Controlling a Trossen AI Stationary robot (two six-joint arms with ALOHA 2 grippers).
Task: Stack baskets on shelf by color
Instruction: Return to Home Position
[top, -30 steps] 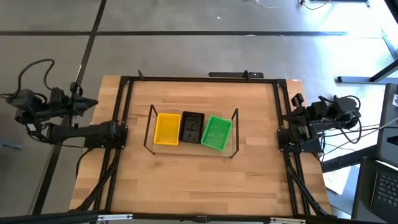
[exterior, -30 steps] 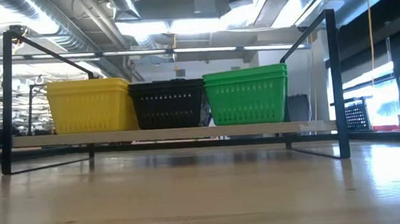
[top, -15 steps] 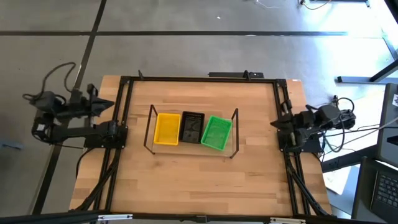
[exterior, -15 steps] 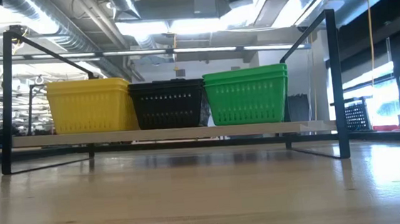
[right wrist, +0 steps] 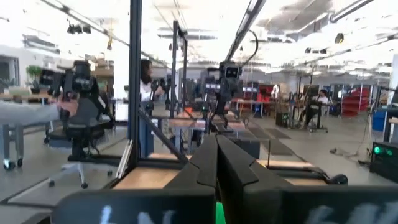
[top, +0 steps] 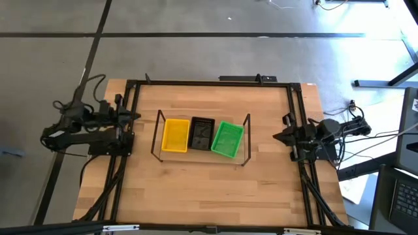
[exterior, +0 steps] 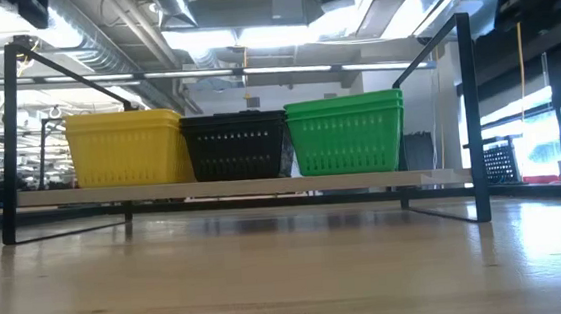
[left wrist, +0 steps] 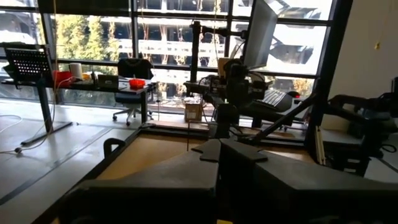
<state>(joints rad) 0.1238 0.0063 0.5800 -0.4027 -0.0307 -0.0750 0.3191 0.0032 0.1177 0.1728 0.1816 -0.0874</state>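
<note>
Since every basket in view is sitting on the shelf [exterior: 442,175], which is standing at the middle of the table [top: 196,202], neither arm is carrying anything. The left gripper [top: 132,116] is hovering at the table's left edge and the right gripper [top: 277,136] at its right edge, each with its fingers [right wrist: 202,165] pressed together on nothing and pointing inward toward the shelf. The yellow baskets [top: 175,135] are occupying the shelf end nearest the left arm, the black baskets [top: 201,133] are filling the middle, and the green baskets [top: 227,139] are resting at the end nearest the right arm, turned a little askew to the board's edges. Each colour is nesting in its own pile, the three standing close side by side across the board; how many are making up the black pile I cannot tell. By this layout the sorting is looking finished, and the arms are being held well clear of the shelf so that nothing is getting knocked.
</note>
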